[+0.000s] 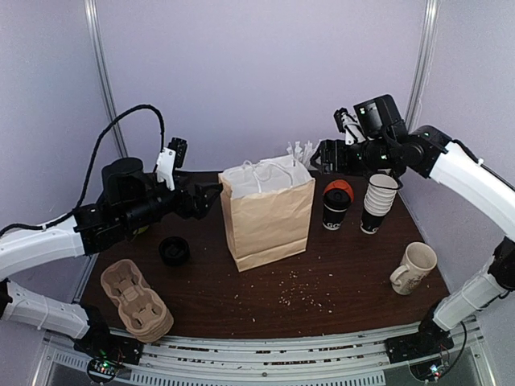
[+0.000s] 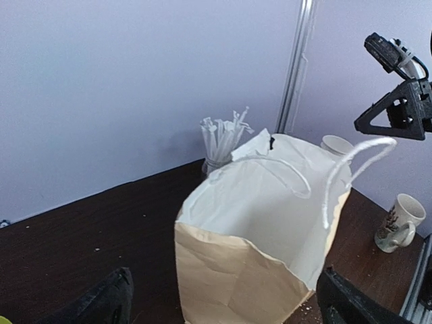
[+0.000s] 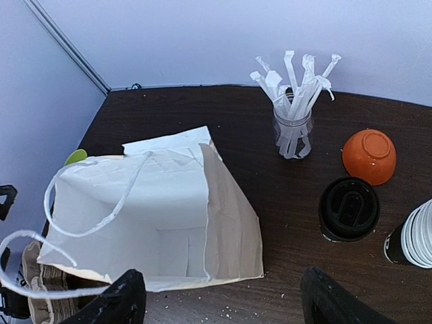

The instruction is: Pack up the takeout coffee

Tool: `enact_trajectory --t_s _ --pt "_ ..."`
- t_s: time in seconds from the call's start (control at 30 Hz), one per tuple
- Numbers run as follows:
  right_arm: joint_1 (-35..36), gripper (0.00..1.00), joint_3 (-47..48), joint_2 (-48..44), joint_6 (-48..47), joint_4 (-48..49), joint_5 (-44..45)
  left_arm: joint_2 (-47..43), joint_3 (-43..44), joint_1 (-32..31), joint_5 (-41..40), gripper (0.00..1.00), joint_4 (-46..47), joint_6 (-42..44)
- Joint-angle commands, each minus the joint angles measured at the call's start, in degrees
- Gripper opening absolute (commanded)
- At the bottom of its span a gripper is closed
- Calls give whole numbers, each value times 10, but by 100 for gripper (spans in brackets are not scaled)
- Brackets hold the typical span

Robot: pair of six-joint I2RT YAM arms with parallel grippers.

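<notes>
Waiting to be packed: the coffee cup point(image 1: 335, 214), black with its black lid on, upright on the table point(image 1: 338, 285), held by nothing.
Cup's place: far right part of the table, just right of the paper bag point(image 1: 269, 213). An upturned orange bowl point(image 3: 368, 156) sits just beyond it, and a stack of white paper cups point(image 1: 378, 203) stands just to its right.
Bag: upright in the middle, mouth open upward, white handles arching loosely over it; nothing shows inside.
Right gripper point(image 3: 223, 273): hovering high over the far side, looking down on bag and cup, fingers spread wide and empty.
Left gripper point(image 2: 225, 271): level with the bag's upper left edge, fingers wide apart, gripping nothing; contact with the bag cannot be told.
Further out: straws point(image 3: 293, 101) in a glass at the far edge, a mug point(image 1: 413, 268) near right, a pulp cup tray point(image 1: 137, 301) near left.
Step in hand: probably the approach to the cup; the pick has not begun.
Next move: the right arm likely needs to come down, close on the cup's body without knocking bowl or stack, then lower it upright past the handles.
</notes>
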Motion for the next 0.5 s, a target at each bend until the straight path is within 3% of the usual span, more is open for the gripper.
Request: enact_trajectory --t_s 0.0,0.2,0.47 --pt "-9 80 65 55 -26 -44 -35 0 22 -1 -116 98 -18 15" --pt "-14 77 144 130 -42 -88 -32 -12 9 0 -168 98 2 24" --pt "-19 63 226 210 -67 -147 -28 -42 0 0 -171 98 -9 46"
